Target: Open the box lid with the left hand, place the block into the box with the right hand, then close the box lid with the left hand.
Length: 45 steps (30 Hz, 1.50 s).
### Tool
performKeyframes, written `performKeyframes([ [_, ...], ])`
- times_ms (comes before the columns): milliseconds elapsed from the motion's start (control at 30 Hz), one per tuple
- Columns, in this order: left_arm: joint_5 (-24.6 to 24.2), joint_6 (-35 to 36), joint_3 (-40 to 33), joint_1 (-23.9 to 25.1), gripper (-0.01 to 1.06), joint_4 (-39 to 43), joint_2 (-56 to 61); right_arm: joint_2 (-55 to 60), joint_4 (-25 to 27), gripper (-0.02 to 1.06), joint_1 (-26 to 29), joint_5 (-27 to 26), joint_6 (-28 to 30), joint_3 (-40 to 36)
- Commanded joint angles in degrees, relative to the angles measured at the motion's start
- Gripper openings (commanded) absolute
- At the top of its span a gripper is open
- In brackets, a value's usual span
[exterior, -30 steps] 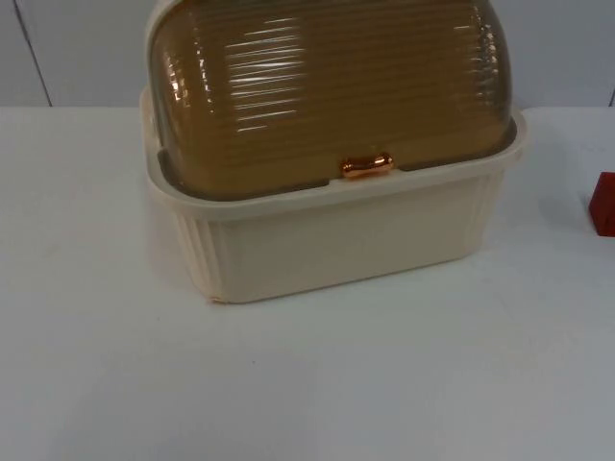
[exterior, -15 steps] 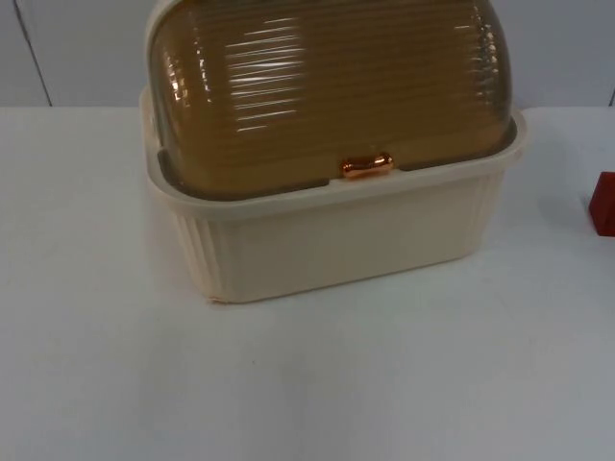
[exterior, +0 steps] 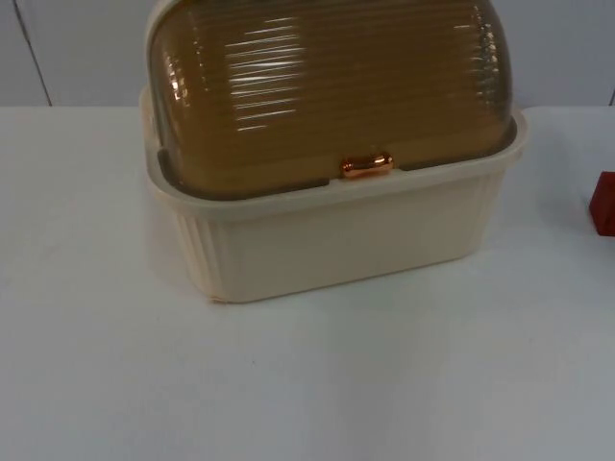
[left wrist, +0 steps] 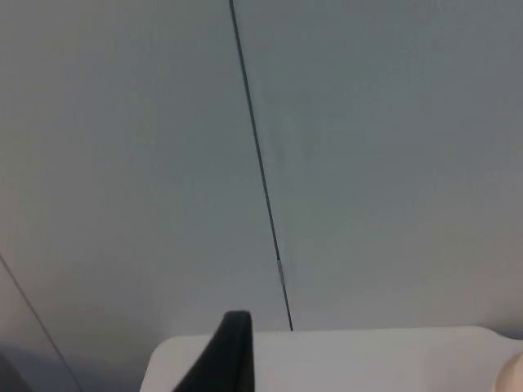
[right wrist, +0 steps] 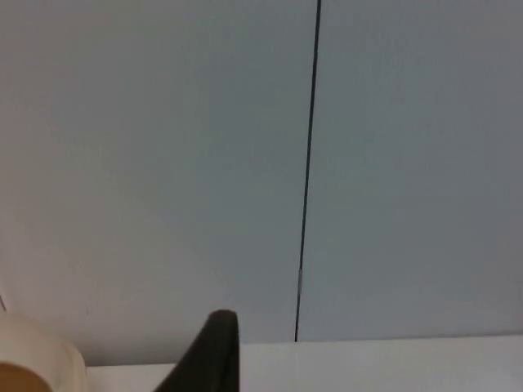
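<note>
A cream ribbed box (exterior: 346, 240) stands at the back middle of the white table. Its amber ribbed dome lid (exterior: 327, 86) is down, and a small copper handle (exterior: 366, 165) sits at the lid's front edge. A red block (exterior: 603, 204) lies on the table to the right of the box, cut off by the picture's edge. My left gripper (left wrist: 233, 359) is held off the table and faces the grey wall, well away from the box. My right gripper (right wrist: 214, 355) is moving, likewise off the table, with a cream corner of the box (right wrist: 45, 355) beside it.
The grey partition wall (exterior: 77, 48) rises right behind the box, with a dark vertical seam (left wrist: 261, 180) in it. White table top (exterior: 307, 384) stretches in front of the box and to both sides.
</note>
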State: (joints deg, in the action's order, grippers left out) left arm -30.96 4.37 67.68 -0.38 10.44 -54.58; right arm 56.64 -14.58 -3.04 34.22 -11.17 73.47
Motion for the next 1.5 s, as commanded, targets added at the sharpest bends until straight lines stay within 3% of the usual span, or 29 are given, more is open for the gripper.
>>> performKeyframes([
  [0, 0.6, 0.6, 0.5, -0.4, 1.05, -0.6, -0.1, 1.3, -0.3, 1.04, -0.2, -1.5, -0.2, 1.1],
  [100, 0.2, 0.6, 0.5, -0.4, 1.05, -0.6, -0.1, 2.8, -0.3, 1.04, 0.0, -1.6, -0.8, 1.1],
  [200, -0.7, 0.6, 0.5, -0.3, 1.05, -0.5, -1.6, 6.0, -1.6, 1.04, 0.0, 2.4, -1.2, 0.6],
  [467, -2.6, 0.6, -1.3, -0.3, 1.05, -1.8, -8.8, 10.7, -1.8, 1.04, 0.0, 1.1, -1.6, -6.5],
  [600, 3.5, 0.6, -8.3, -0.3, 1.05, -4.8, -12.1, 11.1, -1.9, 1.04, 1.3, -7.6, -2.9, -14.9],
  [800, 11.2, 0.6, -15.4, -1.5, 1.05, -5.7, -12.9, 11.1, -1.9, 1.04, 4.6, -13.1, -4.7, -19.6],
  [1233, 10.4, 0.4, -14.3, -16.2, 1.05, -0.3, -17.2, 11.1, -1.8, 1.04, 5.9, -13.9, -5.1, -20.7],
  [1333, 6.5, -3.7, -10.4, -24.7, 1.05, 7.3, -23.0, 11.1, -1.8, 1.04, 5.8, -14.0, -5.1, -20.7],
  [1367, 6.5, -3.7, -10.4, -24.7, 1.05, 7.3, -23.0, 11.1, -1.8, 1.04, 5.8, -14.0, -5.1, -20.7],
  [1467, 4.9, -8.6, -7.2, -32.0, 1.05, 12.5, -27.8, 11.1, -1.8, 1.04, 5.8, -14.0, -5.1, -20.7],
])
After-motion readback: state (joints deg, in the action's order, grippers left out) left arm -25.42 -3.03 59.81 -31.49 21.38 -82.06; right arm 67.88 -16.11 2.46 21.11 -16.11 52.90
